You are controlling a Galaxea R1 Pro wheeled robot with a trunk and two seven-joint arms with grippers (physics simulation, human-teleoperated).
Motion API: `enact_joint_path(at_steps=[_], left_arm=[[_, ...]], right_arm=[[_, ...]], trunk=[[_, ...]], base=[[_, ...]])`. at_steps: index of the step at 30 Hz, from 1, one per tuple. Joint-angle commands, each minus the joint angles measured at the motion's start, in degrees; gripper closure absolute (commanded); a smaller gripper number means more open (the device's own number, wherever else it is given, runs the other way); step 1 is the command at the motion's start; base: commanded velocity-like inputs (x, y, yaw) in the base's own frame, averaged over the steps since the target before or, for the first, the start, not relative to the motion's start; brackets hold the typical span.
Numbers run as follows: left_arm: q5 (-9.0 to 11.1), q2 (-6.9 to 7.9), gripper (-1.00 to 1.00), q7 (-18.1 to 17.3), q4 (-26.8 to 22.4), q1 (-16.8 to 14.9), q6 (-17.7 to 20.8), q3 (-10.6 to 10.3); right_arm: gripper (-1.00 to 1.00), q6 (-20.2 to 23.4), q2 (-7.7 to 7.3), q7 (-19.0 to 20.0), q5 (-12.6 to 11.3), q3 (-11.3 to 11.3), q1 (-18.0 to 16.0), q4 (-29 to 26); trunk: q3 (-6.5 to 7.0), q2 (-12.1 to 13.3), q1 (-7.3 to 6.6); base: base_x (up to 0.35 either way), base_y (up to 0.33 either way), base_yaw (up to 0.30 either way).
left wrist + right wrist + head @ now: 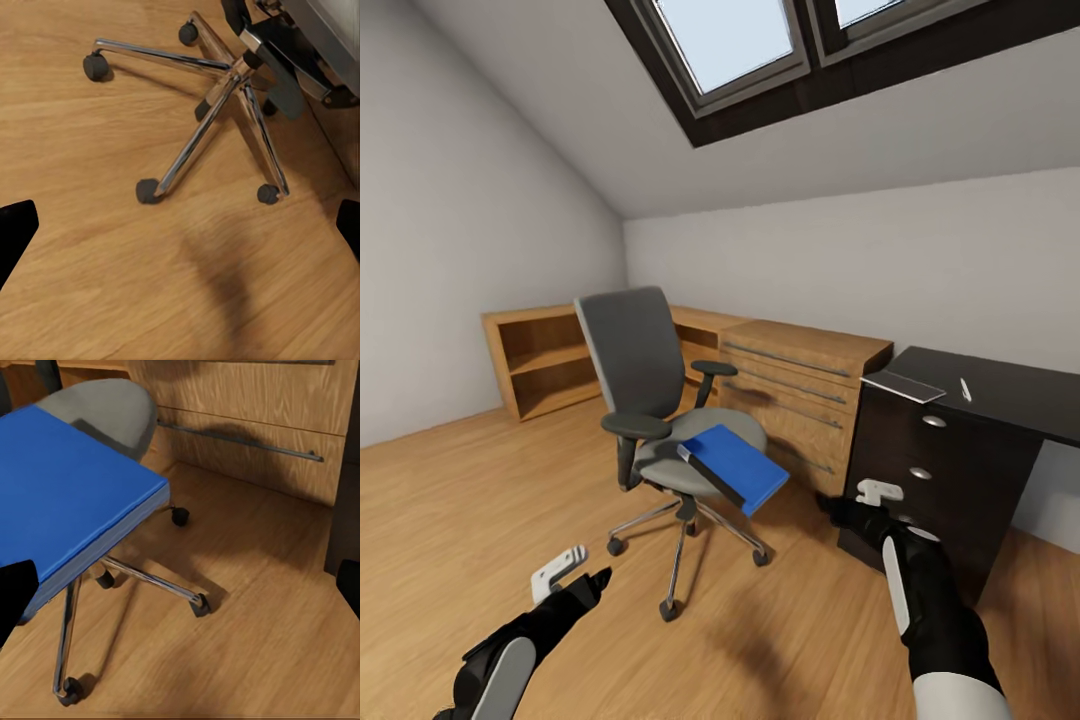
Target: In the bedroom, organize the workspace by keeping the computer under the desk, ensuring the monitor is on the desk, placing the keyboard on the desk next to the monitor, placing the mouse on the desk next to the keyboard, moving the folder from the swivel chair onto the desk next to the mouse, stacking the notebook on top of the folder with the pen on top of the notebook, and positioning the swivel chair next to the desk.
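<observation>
While both arms reach forward, left gripper (572, 570) and right gripper (865, 497) gape empty.

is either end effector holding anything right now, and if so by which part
Nothing is held. The left end effector and right end effector are both open and empty; the folder lies untouched on the chair.

Polished chrome swivel chair (660, 420) base, matt grey cloth seat, wood-grain floor (450, 500), glossy black desk (1000, 385).
</observation>
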Motion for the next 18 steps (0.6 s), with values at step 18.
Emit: enact_joint_path(at_steps=[18], left_arm=[[0.6,0.33,-1.00,-0.1,-5.6,3.2,0.4,0.1]], right_arm=[[-1.00,-19.0,0.11,-3.7,-4.5,-0.3,-0.3,14.4]], trunk=[[-3.68,-3.8,2.20]], base=[[0.000,0.000,0.000]])
